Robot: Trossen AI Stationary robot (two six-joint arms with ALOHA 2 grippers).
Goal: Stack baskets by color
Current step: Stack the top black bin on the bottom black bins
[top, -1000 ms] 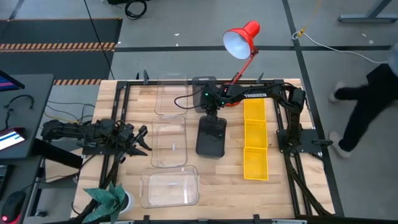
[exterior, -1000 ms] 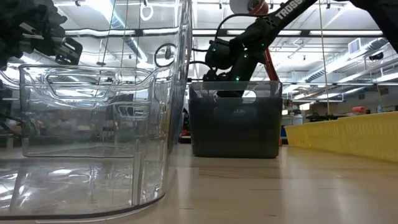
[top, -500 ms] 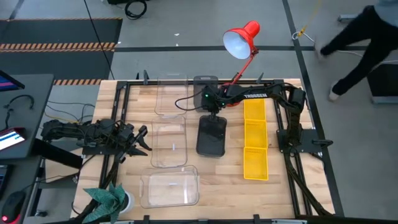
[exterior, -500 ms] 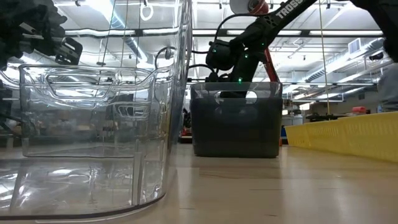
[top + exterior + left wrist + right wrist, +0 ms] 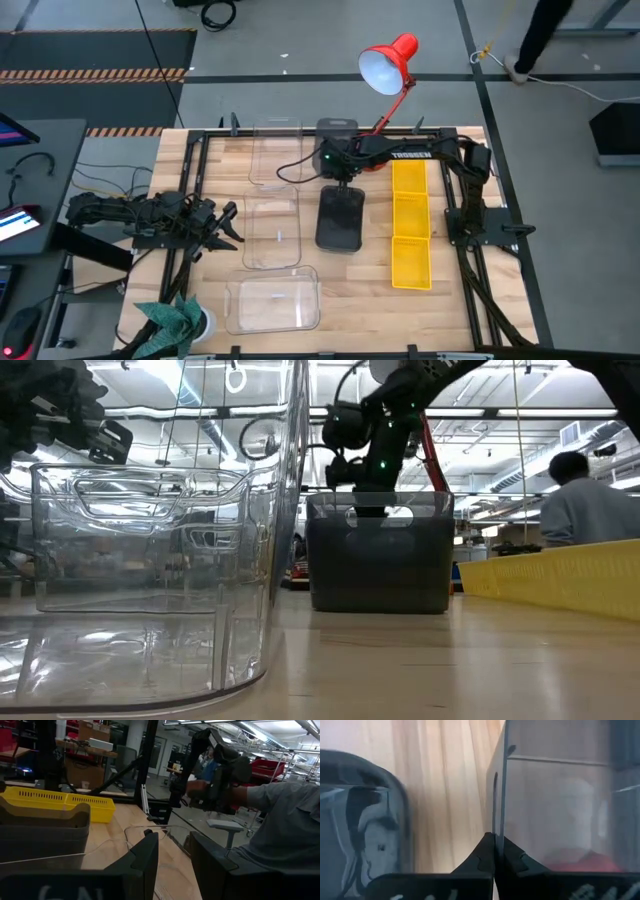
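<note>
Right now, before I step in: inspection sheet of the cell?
Surface: wooden table, no spills seen.
Job's things: three clear bins in a column left of centre. Front grey bin mid-table, back grey bin near the lamp; a third grey one cannot be told apart. Yellow bins in a row on the right.
Clutter: red lamp at the back edge; green leafy thing at the front left corner.
Grippers: right gripper shut on the back grey bin's wall; left gripper open, waiting at the table's left.
Cables: black cable looping off the right arm; cord on the floor.
Surroundings: person beyond the table.
</note>
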